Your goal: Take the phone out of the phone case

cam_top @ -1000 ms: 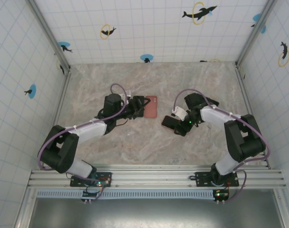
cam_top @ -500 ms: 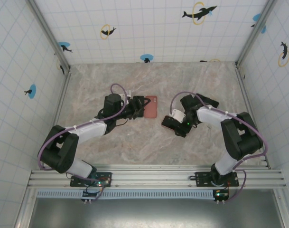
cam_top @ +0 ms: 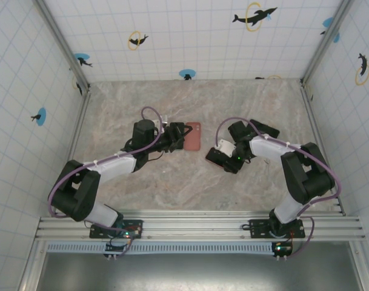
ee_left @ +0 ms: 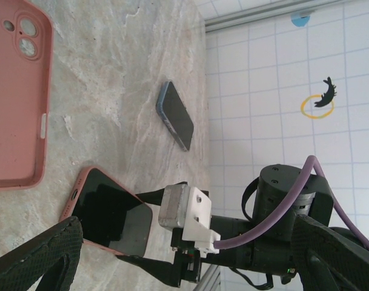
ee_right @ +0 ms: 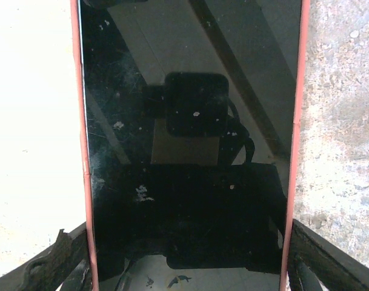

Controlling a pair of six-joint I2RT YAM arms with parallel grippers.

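A phone in a pink case [cam_top: 216, 156] lies screen up at mid-table. Its black screen [ee_right: 190, 151] has a pink rim on both long sides. My right gripper [cam_top: 220, 157] straddles its near end, one finger against each long edge, shut on it. The left wrist view shows the same grip [ee_left: 126, 225] on the cased phone [ee_left: 108, 212]. An empty pink case [cam_top: 193, 136] lies back up, camera holes showing [ee_left: 17, 103]. My left gripper [cam_top: 179, 137] stands open just left of that empty case, nothing between its fingers [ee_left: 51, 248].
A bare dark phone [cam_top: 264, 128] lies behind the right arm, also seen in the left wrist view as a blue-edged slab [ee_left: 176, 115]. Tiled walls with metal corner posts [cam_top: 78, 73] close the table on three sides.
My right gripper has slid a little left along the cased phone and its fingers have drawn in against the phone's sides. The left arm has not moved.
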